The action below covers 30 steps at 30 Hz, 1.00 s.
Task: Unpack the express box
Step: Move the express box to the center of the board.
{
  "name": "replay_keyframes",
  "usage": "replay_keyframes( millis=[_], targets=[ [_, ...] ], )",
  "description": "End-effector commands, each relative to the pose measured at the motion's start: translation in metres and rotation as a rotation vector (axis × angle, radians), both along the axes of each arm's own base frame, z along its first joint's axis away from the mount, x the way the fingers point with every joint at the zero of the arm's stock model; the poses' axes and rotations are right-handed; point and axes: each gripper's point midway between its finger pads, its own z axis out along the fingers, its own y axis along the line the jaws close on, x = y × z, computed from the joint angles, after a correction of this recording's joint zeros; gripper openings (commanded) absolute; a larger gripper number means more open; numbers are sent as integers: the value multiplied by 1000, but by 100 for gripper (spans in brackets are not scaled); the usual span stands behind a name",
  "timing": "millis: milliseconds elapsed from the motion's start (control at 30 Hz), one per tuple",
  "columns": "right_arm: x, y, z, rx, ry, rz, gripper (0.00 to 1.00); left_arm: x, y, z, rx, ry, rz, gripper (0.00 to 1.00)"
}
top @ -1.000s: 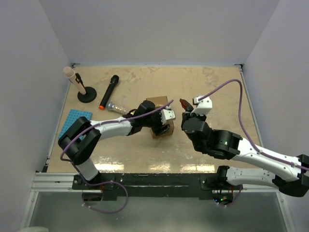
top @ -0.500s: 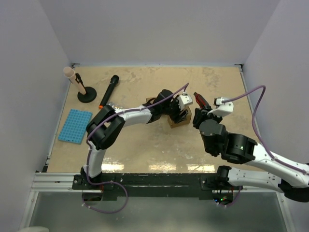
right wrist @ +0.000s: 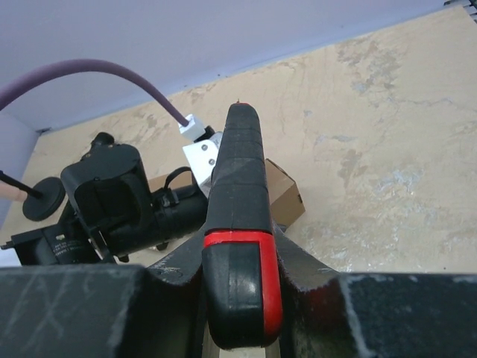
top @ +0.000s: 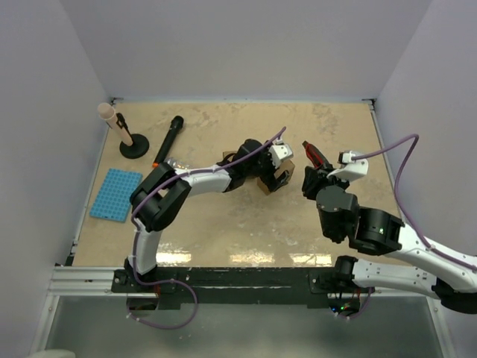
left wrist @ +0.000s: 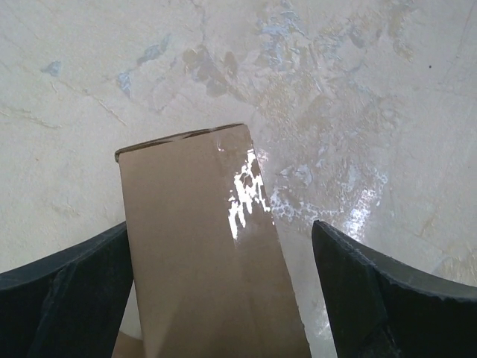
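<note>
Beige, mottled desk (top: 223, 224) between white walls. From above, the express box (top: 265, 186) sits mid-desk beneath the left arm's wrist, and the cutter (top: 311, 155) carried by the right arm is just beside it on the right. No contents lie out on the desk.

Left wrist view: the left jaws stand wide, straddling a glossy, taped cardboard face and clamping nothing.

Right wrist view: the right jaws are closed on the black, red-banded cutter, its tip pointing toward the box.

By my reading the box is not yet opened, so slitting the tape, lifting the flaps and emptying it are all left.
</note>
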Motion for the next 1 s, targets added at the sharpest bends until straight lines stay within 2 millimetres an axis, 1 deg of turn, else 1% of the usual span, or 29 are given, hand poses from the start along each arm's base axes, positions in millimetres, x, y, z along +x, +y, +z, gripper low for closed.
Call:
replay_keyframes(
  millis=[0, 33, 67, 133, 233, 333, 367, 433, 467, 533, 567, 600, 667, 700, 767, 800, 833, 867, 900, 967],
  targets=[
    [0, -13, 18, 66, -40, -53, 0, -2, 11, 26, -36, -25, 21, 100],
    [0, -13, 18, 68, -41, -53, 0, -3, 15, 30, -39, -30, 22, 100],
    [0, -13, 19, 76, -44, -53, 0, -5, 17, 39, -52, -47, 16, 100],
    [0, -13, 15, 71, -43, -51, 0, -6, 20, 40, -36, -63, 6, 100],
    [1, -8, 12, 73, -43, -44, 0, -3, 19, 43, -33, -50, 14, 100],
    [1, -7, 11, 76, -44, -44, 0, -7, 18, 64, -106, -69, 4, 100],
    [1, -7, 12, 76, -45, -45, 0, -9, 18, 75, -129, -89, -3, 100],
    [1, -10, 17, 83, -52, -50, 0, -7, 22, 86, -142, -108, 7, 100],
    [1, -12, 20, 93, -59, -53, 0, -7, 25, 94, -148, -117, 11, 100],
    [0, -14, 25, 88, -68, -53, 0, -2, 38, 100, -151, -127, 40, 100],
    [0, -15, 27, 96, -73, -53, 0, -3, 47, 107, -164, -138, 59, 100],
    [0, -16, 27, 97, -75, -54, 0, 6, 60, 111, -177, -134, 100, 100],
    [-1, -16, 27, 100, -76, -49, 0, 9, 80, 121, -213, -119, 173, 100],
    [-1, -16, 25, 97, -74, -51, 0, 21, 98, 125, -215, -123, 248, 100],
    [-1, -15, 23, 98, -73, -44, 0, 27, 119, 131, -206, -125, 344, 100],
    [0, -14, 21, 94, -70, -41, 0, 36, 134, 132, -186, -133, 429, 100],
    [0, -13, 19, 92, -69, -38, 0, 40, 142, 132, -166, -131, 475, 100],
    [0, -12, 20, 97, -71, -33, 0, 44, 150, 129, -114, -107, 522, 100],
    [0, -10, 18, 89, -68, -29, 0, 51, 162, 127, -111, -68, 605, 100],
    [1, -6, 18, 94, -71, -18, 0, 56, 171, 119, -65, -15, 664, 100]
  ],
)
